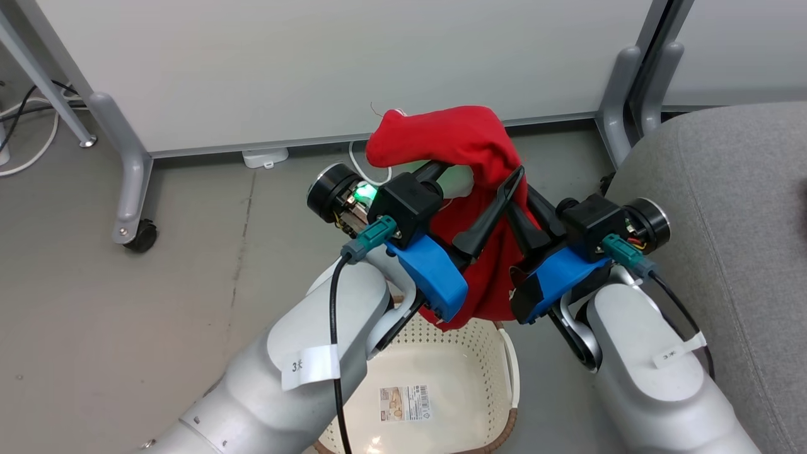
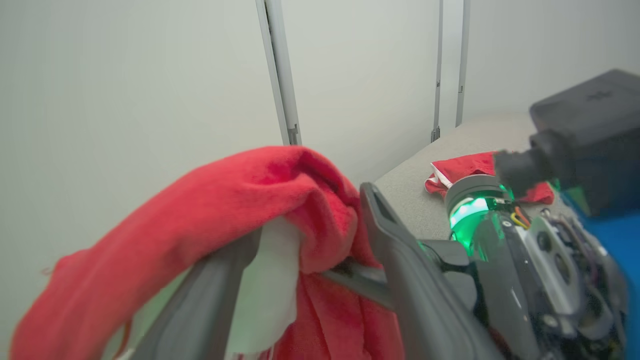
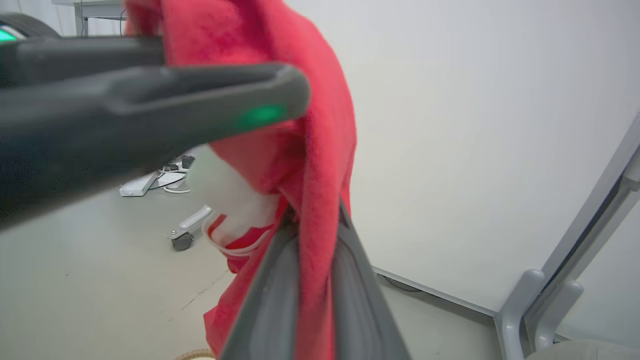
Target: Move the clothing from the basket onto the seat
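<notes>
A red piece of clothing (image 1: pixel 454 142) hangs above the cream basket (image 1: pixel 441 353), draped over one finger of my left gripper (image 1: pixel 479 176). That gripper's jaws stand wide open, one finger under the cloth (image 2: pixel 280 200) and the other bare (image 2: pixel 395 250). My right gripper (image 1: pixel 520 195) comes in from the right and is shut on the same garment; in the right wrist view its two fingers (image 3: pixel 280 300) pinch the red fabric (image 3: pixel 310 150) between them. A second red garment (image 2: pixel 465 167) lies on the grey seat (image 2: pixel 415 200), which is at the right in the head view (image 1: pixel 725 189).
The basket floor shows a barcode label (image 1: pixel 403 403). White partition panels (image 1: pixel 315 63) stand behind on grey feet with a castor (image 1: pixel 140 236). Cables (image 1: pixel 25 126) lie on the floor at the far left.
</notes>
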Controlling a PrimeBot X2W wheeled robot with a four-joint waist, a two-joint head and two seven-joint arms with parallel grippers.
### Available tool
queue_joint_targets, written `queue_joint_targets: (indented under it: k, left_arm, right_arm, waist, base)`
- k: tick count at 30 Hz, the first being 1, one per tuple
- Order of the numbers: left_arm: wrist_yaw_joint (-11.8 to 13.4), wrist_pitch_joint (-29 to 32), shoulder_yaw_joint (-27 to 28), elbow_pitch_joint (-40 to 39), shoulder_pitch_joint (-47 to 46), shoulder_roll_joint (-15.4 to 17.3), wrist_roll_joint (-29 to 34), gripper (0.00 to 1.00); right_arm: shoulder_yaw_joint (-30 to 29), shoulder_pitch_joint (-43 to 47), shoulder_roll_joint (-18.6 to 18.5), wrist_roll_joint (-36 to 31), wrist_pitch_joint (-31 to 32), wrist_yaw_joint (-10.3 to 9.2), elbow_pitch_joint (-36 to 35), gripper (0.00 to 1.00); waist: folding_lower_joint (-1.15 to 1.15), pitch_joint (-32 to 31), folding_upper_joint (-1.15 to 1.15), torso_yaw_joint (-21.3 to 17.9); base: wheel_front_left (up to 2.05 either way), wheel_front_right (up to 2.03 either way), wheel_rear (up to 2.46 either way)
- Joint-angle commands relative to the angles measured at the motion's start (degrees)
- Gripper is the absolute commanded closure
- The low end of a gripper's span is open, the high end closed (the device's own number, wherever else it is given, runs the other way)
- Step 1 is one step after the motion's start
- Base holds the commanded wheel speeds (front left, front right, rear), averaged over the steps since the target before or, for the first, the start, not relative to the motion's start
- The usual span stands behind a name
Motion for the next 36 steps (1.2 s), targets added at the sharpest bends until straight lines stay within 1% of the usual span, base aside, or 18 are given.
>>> queue_joint_targets:
  k: [1, 6, 10, 17, 25, 30, 36]
  left_arm:
    - [0.32, -0.15, -0.05, 0.32, -0.7, -0.04, 0.19, 0.0]
    - [0.29, -0.15, -0.71, 0.76, 0.0, -0.04, 0.62, 0.0]
    - [0.06, -0.15, -1.45, 1.4, 0.31, 0.05, 1.0, 0.0]
    - [-0.06, -0.15, -2.48, 1.63, 0.6, 0.44, 1.84, 0.0]
    - [-0.31, -0.15, -3.66, 1.68, 0.87, 1.47, 3.29, 0.0]
    - [-0.35, -0.15, -4.38, 1.54, 1.4, 2.24, 4.0, 0.0]
    - [-0.51, -0.15, -5.01, 1.28, 2.2, 2.66, 4.47, 0.0]
  right_arm:
    - [-0.64, -0.06, -0.02, 0.11, -0.24, 0.01, -0.47, 1.0]
    - [-2.67, -0.98, -0.29, 0.22, -0.25, 0.01, -1.54, 1.0]
    - [-4.45, -1.49, -0.51, 0.04, -0.25, 0.01, -2.83, 1.0]
    - [-8.06, -1.42, -0.96, -0.15, -0.25, 0.01, -4.92, 1.0]
    - [-13.64, 0.06, -1.08, -0.01, -0.25, 0.01, -8.08, 1.0]
    - [-16.97, 1.43, -0.62, -0.03, -0.26, 0.01, -10.09, 1.0]
    - [-20.63, 3.57, -0.75, -0.26, -0.27, 0.01, -12.7, 1.0]
  waist:
    - [0.0, 0.59, 0.0, -0.37]
    - [0.0, 2.22, 0.0, -2.05]
    - [0.0, 3.65, 0.0, -4.22]
    - [0.0, 6.24, 0.0, -9.19]
    - [0.0, 8.97, 0.0, -15.08]
    - [0.0, 9.93, 0.0, -18.72]
    - [0.0, 10.28, 0.0, -22.13]
  base:
    - [0.0, 0.0, 0.0]
    - [0.0, 0.0, 0.0]
    - [0.0, 0.0, 0.0]
    - [0.0, 0.0, 0.0]
    - [0.0, 0.0, 0.0]
    - [0.0, 0.0, 0.0]
    - [0.0, 0.0, 0.0]
